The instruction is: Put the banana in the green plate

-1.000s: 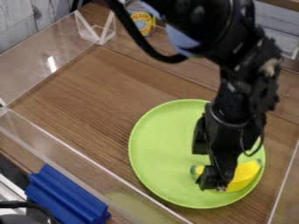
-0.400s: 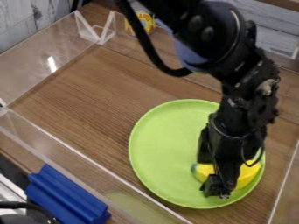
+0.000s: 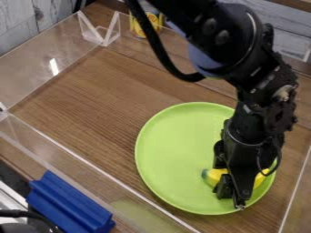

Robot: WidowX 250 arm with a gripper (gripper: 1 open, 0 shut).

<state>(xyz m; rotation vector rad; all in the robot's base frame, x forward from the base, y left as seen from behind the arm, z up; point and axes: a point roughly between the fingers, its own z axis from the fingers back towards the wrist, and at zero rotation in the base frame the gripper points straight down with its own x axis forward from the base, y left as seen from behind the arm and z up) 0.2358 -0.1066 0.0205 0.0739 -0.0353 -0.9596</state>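
The lime-green plate (image 3: 170,153) lies on the wooden table at the right front. On its right front part rests the small yellow banana (image 3: 214,176), mostly covered by the black arm. My gripper (image 3: 235,189) points straight down onto the banana, its fingers reaching the plate's surface on either side of it. Yellow shows at the left of the fingers and a sliver at their right. The black fingers hide the gap, so the picture does not show whether they press on the banana.
Clear acrylic walls (image 3: 49,64) fence the table at the left and back. A blue block (image 3: 67,207) lies outside the front left wall. A yellow object (image 3: 147,24) sits at the back behind the arm.
The arm has sunk a little and shifted right in the picture, bringing the gripper down over the banana. More of the banana is covered than before. Plate and banana stay in place.
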